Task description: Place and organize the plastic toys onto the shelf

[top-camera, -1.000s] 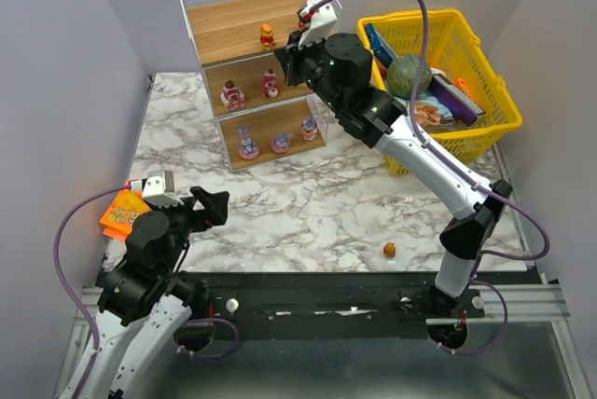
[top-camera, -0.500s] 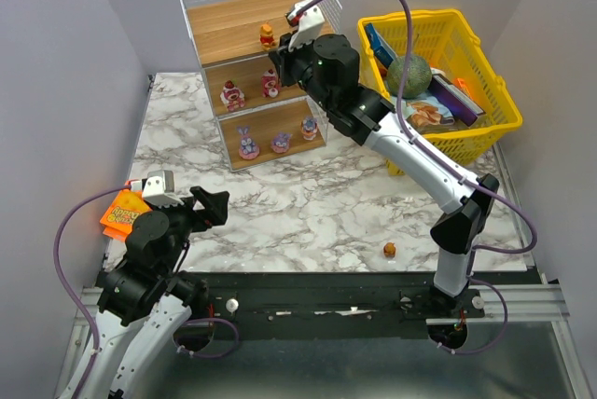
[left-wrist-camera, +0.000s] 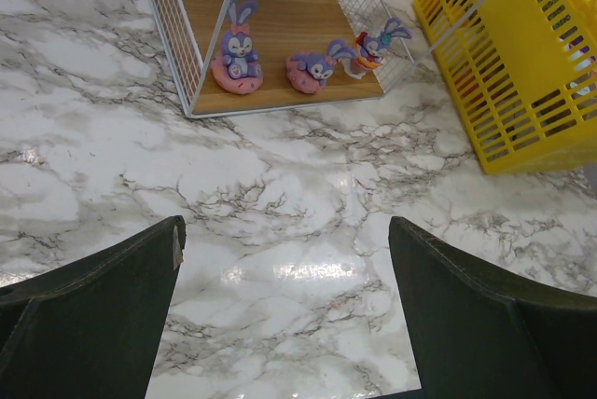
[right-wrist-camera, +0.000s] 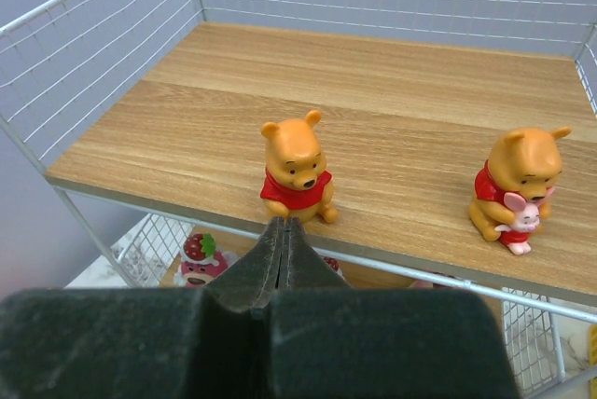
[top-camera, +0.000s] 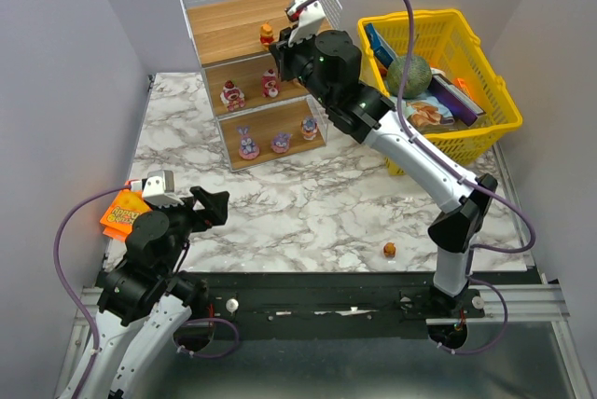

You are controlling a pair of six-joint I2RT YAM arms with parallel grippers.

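Orange-yellow bear figurines, two counted, stand upright on the top board of the shelf (top-camera: 233, 26). The nearer bear (right-wrist-camera: 297, 168), in a red shirt, sits just beyond the tip of the right tool (right-wrist-camera: 283, 227). The second bear (right-wrist-camera: 518, 185), clutching a small pink figure, stands off to that tool's right. The right tool's fingers are pressed fully together with nothing between them, tip at the board's front edge.

Three red-pink figurines (top-camera: 231, 94) are visible on the middle board, below that tool. On the bottom board, three purple rabbit figurines (left-wrist-camera: 239, 49) stand in a row, well ahead of the left tool (left-wrist-camera: 284, 278), which is spread wide and empty above the desk (left-wrist-camera: 280, 185). One small orange figurine (top-camera: 389, 250) lies alone on the desk.
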